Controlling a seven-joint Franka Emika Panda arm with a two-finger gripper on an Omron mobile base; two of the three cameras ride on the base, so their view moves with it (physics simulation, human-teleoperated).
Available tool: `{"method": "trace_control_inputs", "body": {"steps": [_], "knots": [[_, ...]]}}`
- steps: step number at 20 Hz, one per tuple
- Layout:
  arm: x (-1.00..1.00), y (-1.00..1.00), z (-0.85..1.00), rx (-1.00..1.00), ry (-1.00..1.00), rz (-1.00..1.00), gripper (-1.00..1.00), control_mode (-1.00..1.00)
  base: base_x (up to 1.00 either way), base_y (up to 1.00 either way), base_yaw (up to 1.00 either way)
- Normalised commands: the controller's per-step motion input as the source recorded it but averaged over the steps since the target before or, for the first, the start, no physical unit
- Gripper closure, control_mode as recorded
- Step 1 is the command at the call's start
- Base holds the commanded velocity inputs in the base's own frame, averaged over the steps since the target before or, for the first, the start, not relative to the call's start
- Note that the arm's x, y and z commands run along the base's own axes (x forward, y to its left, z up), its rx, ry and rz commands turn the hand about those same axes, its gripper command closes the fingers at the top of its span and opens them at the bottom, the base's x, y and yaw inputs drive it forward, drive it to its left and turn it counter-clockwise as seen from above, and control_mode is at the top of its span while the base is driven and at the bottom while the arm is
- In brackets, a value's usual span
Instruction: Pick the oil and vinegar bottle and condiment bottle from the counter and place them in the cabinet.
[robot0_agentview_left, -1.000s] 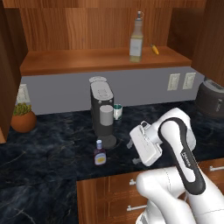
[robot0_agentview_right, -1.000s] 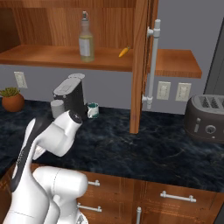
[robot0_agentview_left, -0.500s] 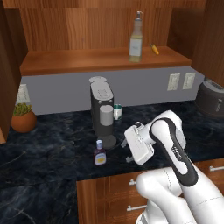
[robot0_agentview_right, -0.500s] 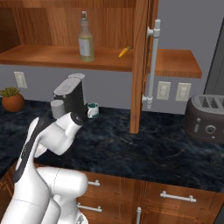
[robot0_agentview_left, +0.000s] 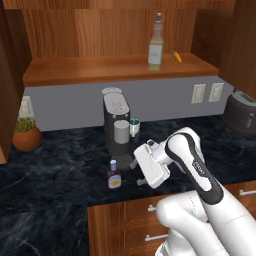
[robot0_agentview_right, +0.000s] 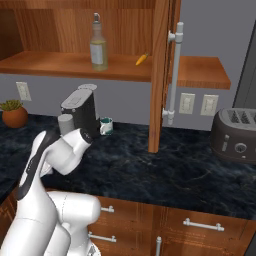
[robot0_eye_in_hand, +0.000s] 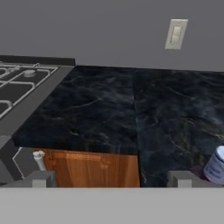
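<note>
My hand low over the counter, one bottle shelved, one still down.

The oil and vinegar bottle stands upright on the cabinet shelf, a small yellow-orange object lying just to its right. The condiment bottle sits upright on the counter, near the front edge and just in front of the coffee machine. My gripper hangs low just right of that bottle, apart from it; my fingertips stand wide and grip nothing, and the bottle's white cap peeks in beside the right one. A potted plant sits far left, a toaster far right.
</note>
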Motion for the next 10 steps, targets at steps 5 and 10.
{"method": "trace_control_inputs", "body": {"steps": [5,10], "knots": [[0.19,0.00,-0.10,0.00,0.00,0.00,-1.00,-1.00,0.00,0.00,0.00],[0.22,0.00,-0.08,0.00,0.00,0.00,-1.00,-1.00,0.00,0.00,0.00]]}}
